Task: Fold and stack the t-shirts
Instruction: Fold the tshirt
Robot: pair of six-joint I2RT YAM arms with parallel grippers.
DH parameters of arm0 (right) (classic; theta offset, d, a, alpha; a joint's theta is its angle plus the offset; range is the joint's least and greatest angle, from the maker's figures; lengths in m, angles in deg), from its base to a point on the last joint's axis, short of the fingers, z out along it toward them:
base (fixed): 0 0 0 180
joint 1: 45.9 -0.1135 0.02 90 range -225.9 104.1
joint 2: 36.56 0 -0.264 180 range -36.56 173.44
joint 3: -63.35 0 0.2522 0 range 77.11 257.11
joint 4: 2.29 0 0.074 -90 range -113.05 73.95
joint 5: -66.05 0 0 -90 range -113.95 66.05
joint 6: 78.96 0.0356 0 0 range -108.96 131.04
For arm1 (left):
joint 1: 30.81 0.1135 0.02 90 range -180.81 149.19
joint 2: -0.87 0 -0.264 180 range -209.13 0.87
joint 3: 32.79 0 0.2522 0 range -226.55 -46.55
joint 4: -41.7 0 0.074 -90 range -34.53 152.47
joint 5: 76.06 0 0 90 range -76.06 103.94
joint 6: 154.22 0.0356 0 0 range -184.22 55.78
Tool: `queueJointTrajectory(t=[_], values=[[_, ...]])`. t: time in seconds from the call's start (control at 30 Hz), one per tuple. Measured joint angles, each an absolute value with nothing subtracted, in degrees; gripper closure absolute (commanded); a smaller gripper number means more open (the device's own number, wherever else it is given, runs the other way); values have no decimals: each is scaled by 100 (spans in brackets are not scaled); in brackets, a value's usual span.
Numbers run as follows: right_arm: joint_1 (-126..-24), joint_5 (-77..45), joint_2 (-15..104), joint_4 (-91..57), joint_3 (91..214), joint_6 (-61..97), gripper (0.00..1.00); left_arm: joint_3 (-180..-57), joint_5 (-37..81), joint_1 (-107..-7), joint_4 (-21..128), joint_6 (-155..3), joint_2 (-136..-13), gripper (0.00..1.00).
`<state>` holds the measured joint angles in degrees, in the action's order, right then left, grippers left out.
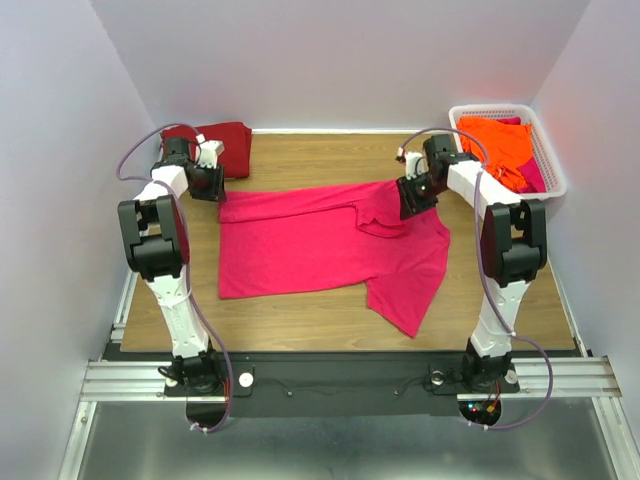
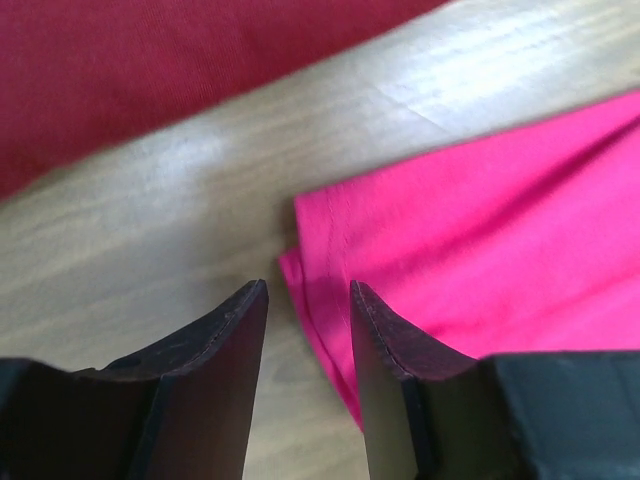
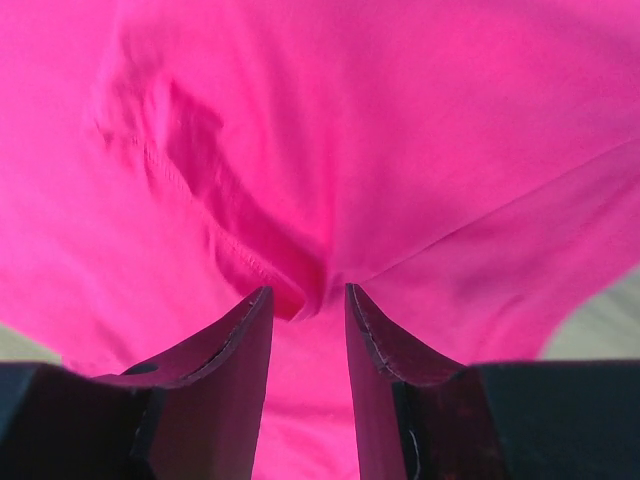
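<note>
A bright pink-red t-shirt (image 1: 320,245) lies spread on the wooden table, with one sleeve folded in near its right shoulder. My left gripper (image 1: 212,185) is open just above the shirt's top left corner (image 2: 320,300), which lies between the jaws (image 2: 308,290). My right gripper (image 1: 415,200) is open over the shirt's upper right part; in the right wrist view a puckered fold of pink cloth (image 3: 300,270) sits at the fingertips (image 3: 308,292). A dark maroon-red t-shirt (image 1: 215,145) lies folded at the back left, also in the left wrist view (image 2: 150,70). Orange t-shirts (image 1: 497,140) lie in the basket.
A white latticed plastic basket (image 1: 555,180) stands at the back right and holds the orange shirts and some pink cloth. Grey walls close in the table on three sides. Bare wood (image 1: 300,305) shows in front of the pink shirt.
</note>
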<state>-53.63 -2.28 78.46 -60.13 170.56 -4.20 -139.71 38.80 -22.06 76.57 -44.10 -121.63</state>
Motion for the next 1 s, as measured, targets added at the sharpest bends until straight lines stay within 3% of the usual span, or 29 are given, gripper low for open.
queueJointTrajectory(t=[0.13, 0.23, 0.47, 1.0], values=[[-5472, -237, 7846, -6107, 16730, -446, 60, -13641, 3904, -2199, 7685, -4307, -11663, 50], [-5509, -271, 7855, -6113, 16632, -471, 68, -13408, 3904, -2195, 7672, -4220, -11287, 50], [-5538, -405, 7901, -6109, 16614, -571, 98, -12887, 3919, -2190, 7642, -4089, -10771, 50], [-5542, -304, 7370, -6360, 16103, -967, 99, -12518, 4934, -2188, 7637, -3769, -10045, 55]])
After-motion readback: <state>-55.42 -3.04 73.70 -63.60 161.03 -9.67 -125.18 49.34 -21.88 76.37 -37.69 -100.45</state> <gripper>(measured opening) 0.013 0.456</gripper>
